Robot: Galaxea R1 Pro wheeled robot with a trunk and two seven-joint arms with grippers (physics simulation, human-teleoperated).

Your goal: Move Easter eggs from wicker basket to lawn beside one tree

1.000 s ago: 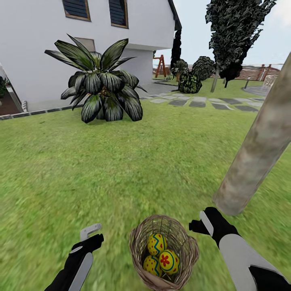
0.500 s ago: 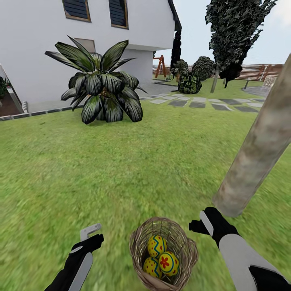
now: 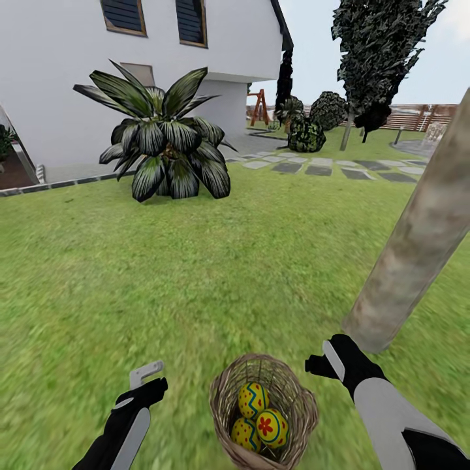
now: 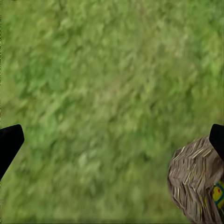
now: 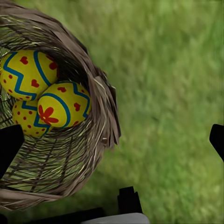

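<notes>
Lawn (image 3: 196,274): short green grass with yellowish mottling, spreading from the near edge up to the house and the stone path.
Garden: white house (image 3: 78,85) at the far left, brown slatted fence (image 3: 405,117) along the far right, dark cypress-like tree (image 3: 378,46) and bushes (image 3: 307,134) before it.
Stepping stones (image 3: 320,166): grey slabs in a row across the far right of the grass.
Palm bush (image 3: 163,140): low, broad-leaved, near the house — well apart from the basket.
Tree (image 3: 418,241): thick mottled grey-brown trunk, base on the grass near the basket, leaning across the right side of the head view.
Wicker basket (image 3: 264,411): at the lawn's near edge, between the two arms, upright.
Easter eggs (image 3: 261,414): all three inside the basket, bunched and touching.
Left gripper (image 3: 147,378): above bare grass, just beside the basket, spread wide, holding nothing.
Right gripper (image 3: 329,362): near the basket rim — fingers wide apart in the wrist view, empty.
</notes>
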